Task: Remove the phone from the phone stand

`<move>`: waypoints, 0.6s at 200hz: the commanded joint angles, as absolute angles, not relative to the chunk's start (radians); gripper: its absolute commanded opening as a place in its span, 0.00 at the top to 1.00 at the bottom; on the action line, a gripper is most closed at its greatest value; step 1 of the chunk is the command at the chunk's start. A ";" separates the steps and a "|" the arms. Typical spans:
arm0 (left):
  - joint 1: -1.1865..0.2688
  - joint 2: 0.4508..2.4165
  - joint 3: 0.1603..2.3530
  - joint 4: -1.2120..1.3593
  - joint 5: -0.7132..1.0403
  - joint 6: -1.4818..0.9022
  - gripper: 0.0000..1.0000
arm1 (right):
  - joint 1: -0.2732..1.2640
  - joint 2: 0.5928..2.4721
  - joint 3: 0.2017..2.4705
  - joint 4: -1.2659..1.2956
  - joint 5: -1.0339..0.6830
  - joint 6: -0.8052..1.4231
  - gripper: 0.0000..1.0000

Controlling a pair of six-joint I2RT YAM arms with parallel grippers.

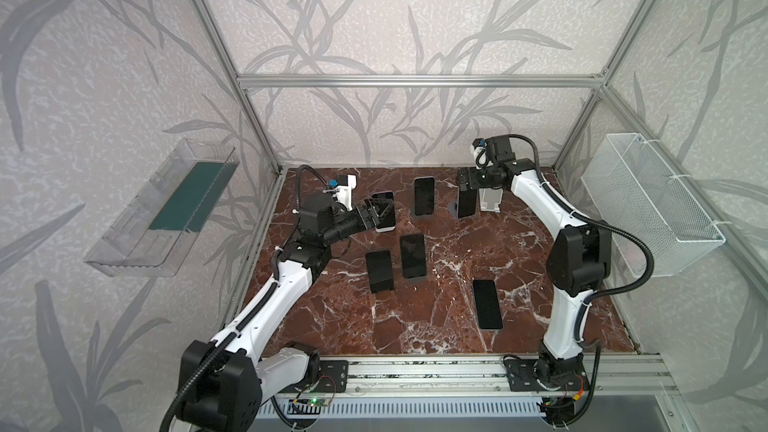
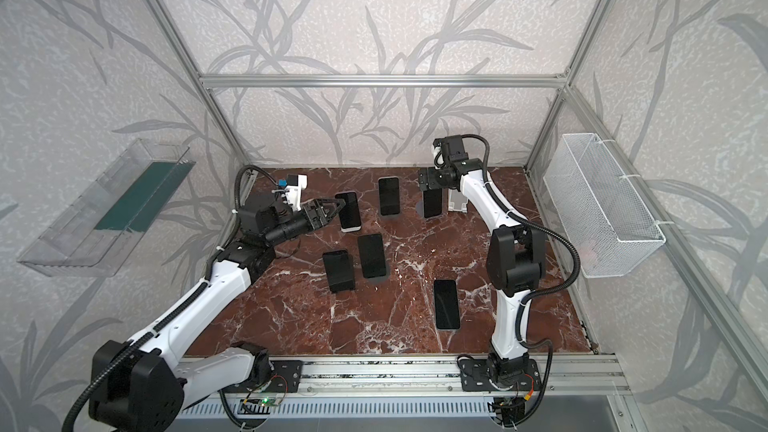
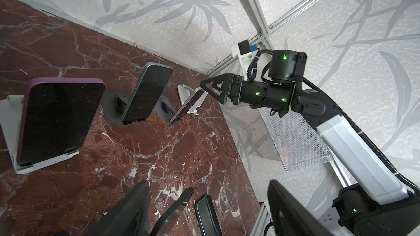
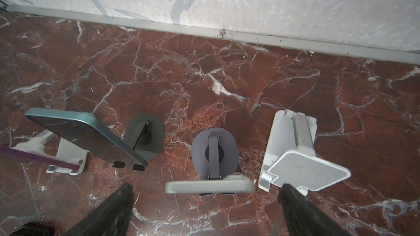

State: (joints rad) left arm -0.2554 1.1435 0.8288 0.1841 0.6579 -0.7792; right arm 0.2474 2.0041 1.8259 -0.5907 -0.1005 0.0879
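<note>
A dark phone [image 1: 467, 204] with a grey edge [image 4: 209, 187] leans on a grey round-based phone stand [image 4: 214, 153] at the back right. My right gripper [image 4: 208, 188] hangs just above it, open, with one finger on each side of the phone's top edge and neither touching it. In both top views this gripper [image 2: 430, 180] covers the phone's top. My left gripper [image 3: 209, 191] is open and empty, hovering by the purple-cased phone [image 3: 59, 119] on a white stand [image 1: 384, 226] at the back left.
An empty white stand [image 4: 295, 155] is close beside the grey stand. A teal phone [image 4: 86, 137] stands on the other side. Two more phones on stands [image 1: 412, 255] [image 1: 379, 271] occupy the middle; one phone [image 1: 487, 304] lies flat. A wire basket [image 1: 652, 209] hangs on the right wall.
</note>
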 commanded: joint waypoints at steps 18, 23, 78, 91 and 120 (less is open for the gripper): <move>-0.261 1.130 0.831 0.235 0.694 -0.793 0.19 | 0.253 2.040 1.878 -0.640 -0.065 0.049 0.01; -0.262 1.132 0.833 0.238 0.698 -0.796 0.19 | 0.254 2.046 1.880 -0.643 -0.066 0.049 0.01; -0.262 1.126 0.828 0.233 0.687 -0.786 0.19 | 0.253 2.125 1.928 -0.662 -0.083 0.022 0.01; -0.262 1.129 0.828 0.233 0.685 -0.788 0.19 | 0.254 2.145 1.944 -0.670 -0.095 0.008 0.03; -0.262 1.135 0.828 0.232 0.686 -0.788 0.19 | 0.258 2.159 1.940 -0.663 -0.105 -0.004 0.10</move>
